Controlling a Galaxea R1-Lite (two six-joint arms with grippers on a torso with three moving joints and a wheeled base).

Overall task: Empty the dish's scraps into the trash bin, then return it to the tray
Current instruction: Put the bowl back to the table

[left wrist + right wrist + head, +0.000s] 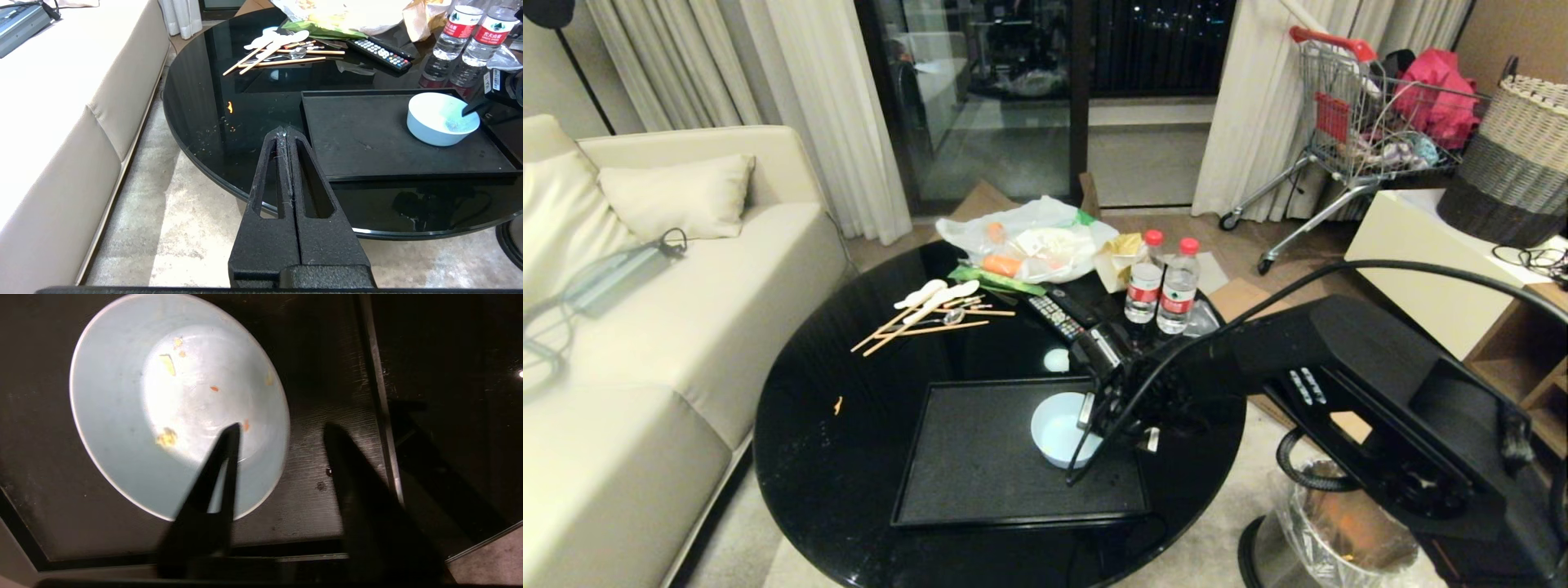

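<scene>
On tray (980, 457), near its right rim: dish (1058, 429), upright, a few scraps (166, 437) stuck inside. Right claw (282, 433) parted, astride dish's rim, gripping nothing. Left claw (285, 132) pressed closed, off tabletop (849, 425) edge. Trash bin (1331, 531) below right.

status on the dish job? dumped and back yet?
Looks nearly done. The dish sits upright on the tray, holding only a few crumbs, so the dump into the bin seems finished. In hand: the right gripper is open, one finger over the dish's rim, one outside it, not gripping. Left: pull that arm clear. The left gripper is shut, parked by the table's edge.
</scene>
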